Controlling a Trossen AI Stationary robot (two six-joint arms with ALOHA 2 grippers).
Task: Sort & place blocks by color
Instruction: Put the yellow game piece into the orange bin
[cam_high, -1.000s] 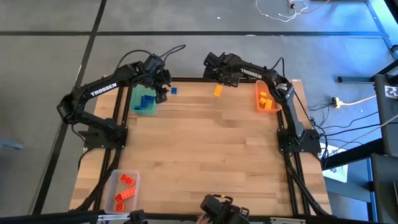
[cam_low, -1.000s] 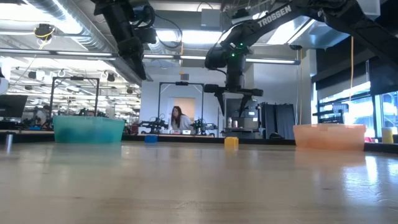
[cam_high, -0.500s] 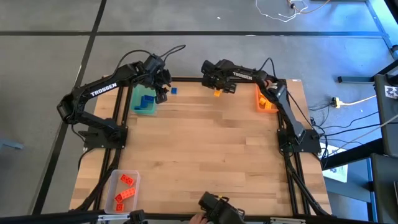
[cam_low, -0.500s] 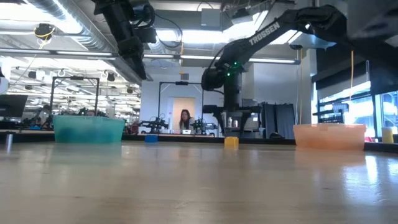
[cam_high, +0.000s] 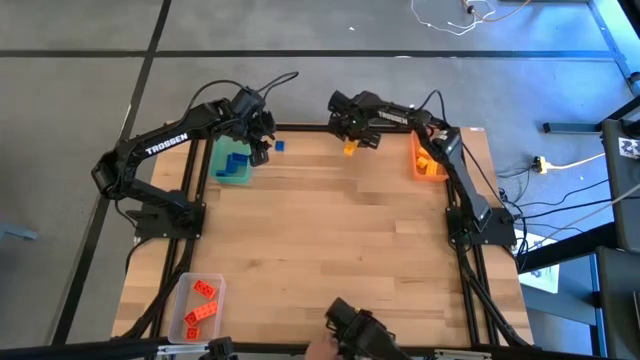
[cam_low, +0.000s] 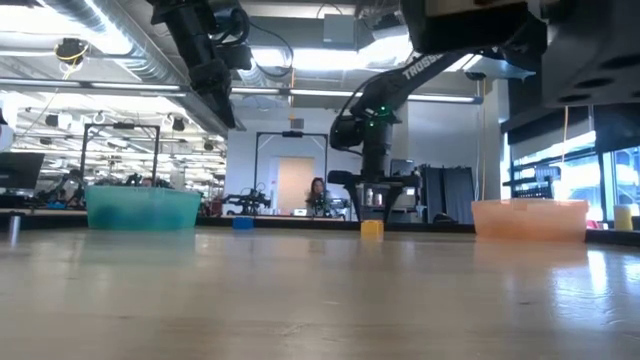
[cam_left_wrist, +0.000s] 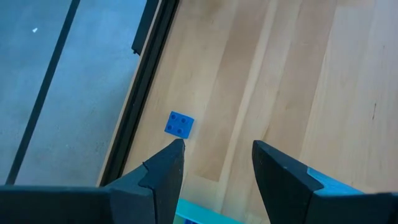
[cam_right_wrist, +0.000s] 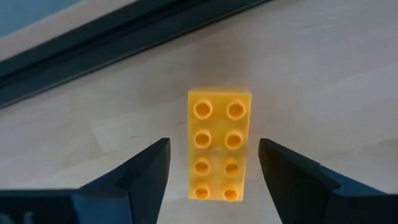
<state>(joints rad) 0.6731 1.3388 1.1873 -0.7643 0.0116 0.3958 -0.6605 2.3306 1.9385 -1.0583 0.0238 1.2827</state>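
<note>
A yellow-orange block (cam_right_wrist: 219, 152), two studs by four, lies flat on the wooden table near its far edge, also in the high view (cam_high: 349, 149) and the low view (cam_low: 372, 228). My right gripper (cam_right_wrist: 214, 148) hangs just above it, pointing down and open, one finger on each long side with a gap to both. A small blue block (cam_left_wrist: 179, 124) lies on the table near the far edge. My left gripper (cam_left_wrist: 214, 154) waits open above it, by the green tray (cam_high: 232, 172), and holds nothing.
The green tray holds blue blocks (cam_high: 236, 160). An orange tray (cam_high: 428, 168) at the far right holds yellow-orange blocks. A clear tray (cam_high: 188, 318) at the near left holds red-orange blocks. A dark device (cam_high: 355, 335) sits at the near edge. The table's middle is bare wood.
My right gripper has come straight down toward the yellow-orange block, turning a little, and now stands over it with its fingers still apart. The block has not moved.
</note>
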